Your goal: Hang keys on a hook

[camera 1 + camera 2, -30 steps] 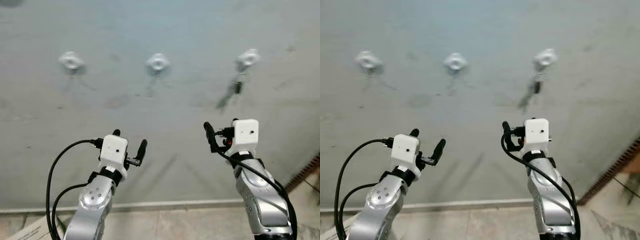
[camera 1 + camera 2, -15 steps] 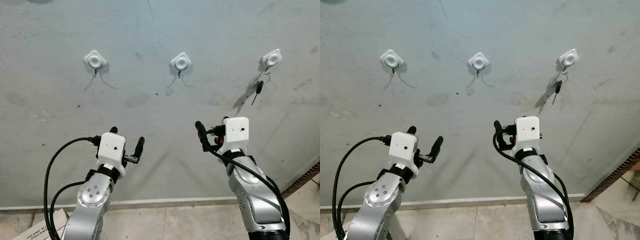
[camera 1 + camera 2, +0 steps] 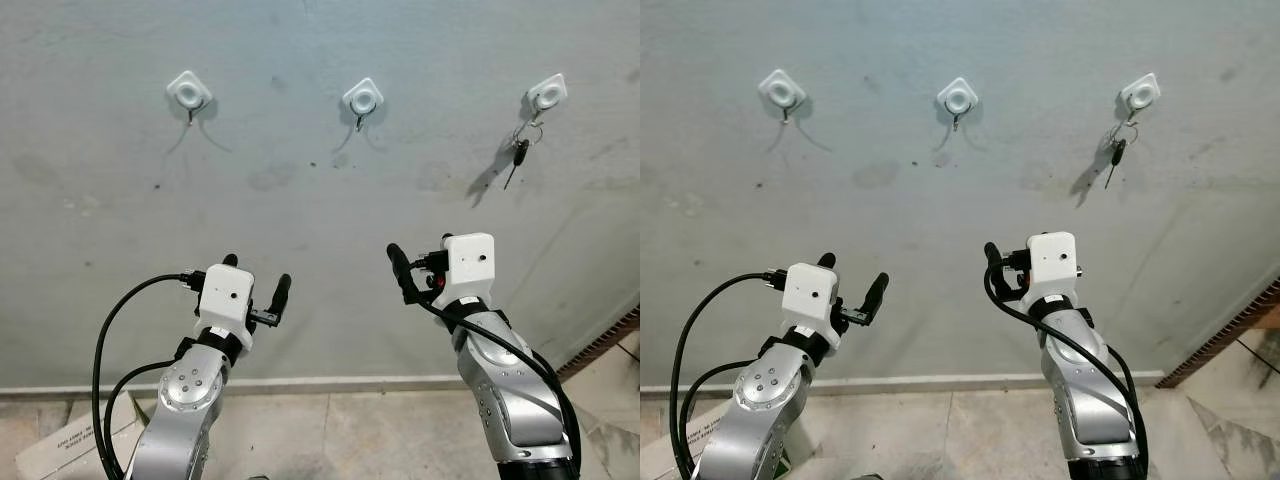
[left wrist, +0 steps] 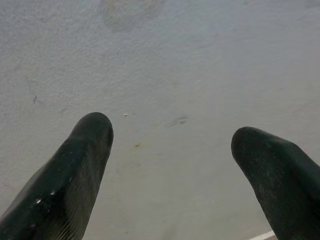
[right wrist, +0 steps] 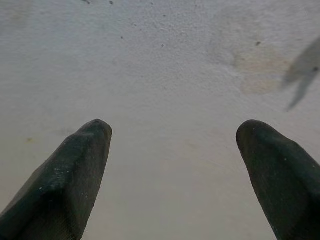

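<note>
The keys [image 3: 520,150] hang on the right-hand hook [image 3: 546,94] of three on the grey wall [image 3: 300,220], so the hanging step looks done, and what remains is probably only to back away. The left gripper [image 3: 255,286] and right gripper [image 3: 432,262] sit low before the wall, fingers spread and empty. Since half a second ago the arms have barely shifted; the camera has tilted slightly.

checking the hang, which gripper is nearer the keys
Right. The right gripper is below the keys and a little left; the left gripper is far off to the left, low.
</note>
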Controlling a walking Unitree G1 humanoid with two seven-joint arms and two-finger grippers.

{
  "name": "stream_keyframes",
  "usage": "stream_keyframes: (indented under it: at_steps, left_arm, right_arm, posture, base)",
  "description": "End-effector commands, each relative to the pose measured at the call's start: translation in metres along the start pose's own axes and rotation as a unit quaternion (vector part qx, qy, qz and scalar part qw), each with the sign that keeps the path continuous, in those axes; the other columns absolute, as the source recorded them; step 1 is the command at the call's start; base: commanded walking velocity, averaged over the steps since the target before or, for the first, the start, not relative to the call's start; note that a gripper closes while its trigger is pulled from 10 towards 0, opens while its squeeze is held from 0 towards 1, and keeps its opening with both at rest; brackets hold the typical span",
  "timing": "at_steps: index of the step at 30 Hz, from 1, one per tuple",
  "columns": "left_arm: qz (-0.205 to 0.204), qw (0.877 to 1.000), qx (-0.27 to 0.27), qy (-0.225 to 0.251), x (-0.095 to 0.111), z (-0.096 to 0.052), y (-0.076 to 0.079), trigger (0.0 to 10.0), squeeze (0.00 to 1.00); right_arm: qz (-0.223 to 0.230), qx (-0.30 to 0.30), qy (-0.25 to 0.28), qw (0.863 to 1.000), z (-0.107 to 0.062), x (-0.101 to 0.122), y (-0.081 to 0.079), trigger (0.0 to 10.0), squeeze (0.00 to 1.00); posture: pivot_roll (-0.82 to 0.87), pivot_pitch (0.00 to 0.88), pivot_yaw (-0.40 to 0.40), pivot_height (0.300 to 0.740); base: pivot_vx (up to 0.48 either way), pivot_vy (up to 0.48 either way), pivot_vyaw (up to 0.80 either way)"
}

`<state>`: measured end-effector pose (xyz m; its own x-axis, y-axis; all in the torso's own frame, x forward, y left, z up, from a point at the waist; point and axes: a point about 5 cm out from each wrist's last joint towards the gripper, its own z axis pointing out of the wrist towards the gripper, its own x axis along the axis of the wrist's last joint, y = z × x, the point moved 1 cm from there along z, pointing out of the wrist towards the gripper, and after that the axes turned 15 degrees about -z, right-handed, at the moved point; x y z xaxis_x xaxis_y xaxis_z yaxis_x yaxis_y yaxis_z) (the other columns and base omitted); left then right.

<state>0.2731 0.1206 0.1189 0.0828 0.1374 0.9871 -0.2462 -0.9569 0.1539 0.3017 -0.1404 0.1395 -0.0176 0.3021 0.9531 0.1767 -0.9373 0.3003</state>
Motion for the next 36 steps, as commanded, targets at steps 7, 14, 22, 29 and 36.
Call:
stream_keyframes:
  at_steps: [7,14,22,29,36]
  left_arm:
    - [0.003,1.0,-0.012,0.005,0.0025,0.0077,0.0019,10.0,0.0]
    - [0.009,1.0,-0.009,0.013,0.0063,0.0115,-0.0023,10.0,0.0]
    - [0.011,1.0,-0.008,0.015,0.006,0.0106,-0.0027,10.0,0.0]
    - [0.016,1.0,-0.012,0.015,0.0066,0.0099,-0.004,10.0,0.0]
    - [0.021,1.0,-0.014,0.009,0.0043,0.0057,-0.0049,10.0,0.0]
  right_arm:
    - [-0.003,-0.022,0.006,1.0,0.0011,0.0049,0.0113,10.0,0.0]
    - [0.004,-0.027,0.008,1.0,0.0048,0.0056,0.0096,10.0,0.0]
    - [0.005,-0.028,0.013,0.999,0.0091,0.0075,0.0101,10.0,0.0]
    - [0.014,-0.032,0.015,0.999,0.0087,0.0074,0.0076,10.0,0.0]
    - [0.021,-0.032,0.01,0.999,0.0078,0.0035,0.005,10.0,0.0]
  posture:
    - [0.01,0.0,0.021,0.74]
    - [0.03,0.0,0.02,0.74]
    - [0.04,0.0,0.022,0.74]
    - [0.04,0.0,0.032,0.74]
    - [0.05,0.0,0.035,0.74]
  base:
    - [-0.272,0.0,0.0]
    - [-0.273,0.0,0.0]
    - [-0.274,0.0,0.0]
    - [-0.274,0.0,0.0]
    - [-0.273,0.0,0.0]
